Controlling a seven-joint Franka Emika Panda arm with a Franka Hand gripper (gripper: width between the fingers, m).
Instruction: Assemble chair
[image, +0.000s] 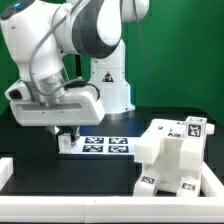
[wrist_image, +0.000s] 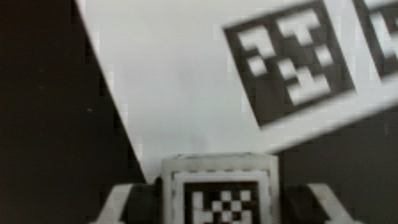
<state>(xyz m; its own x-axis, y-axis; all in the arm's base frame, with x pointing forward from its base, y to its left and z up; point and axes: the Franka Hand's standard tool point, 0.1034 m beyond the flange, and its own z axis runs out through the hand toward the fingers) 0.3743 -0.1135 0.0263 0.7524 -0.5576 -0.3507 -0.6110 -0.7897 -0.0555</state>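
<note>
One arm, one gripper (image: 68, 137), one marker board (image: 108, 146), one built-up chair block (image: 173, 152), plus one small tagged part (wrist_image: 217, 190) in the jaws.

Chair: chunky white, blocky, stepped shape, square black-and-white tags on top and on the front face. Sits on the black table (image: 60, 170) at the exterior view's right, near the raised white border (image: 110, 205). Apart from the gripper.

Small part: white, narrow, tag on its face, seen between the fingers in the wrist view. Jaws partly closed, clamped on it from both sides.

Arm: bent over from the exterior view's left, wrist pointing down at a tilt, gripper low over the table just at the marker board's left end. Wrist view shows the board's white surface and one large tag (wrist_image: 302, 60) close below. Can't tell if the part touches the board.
</note>
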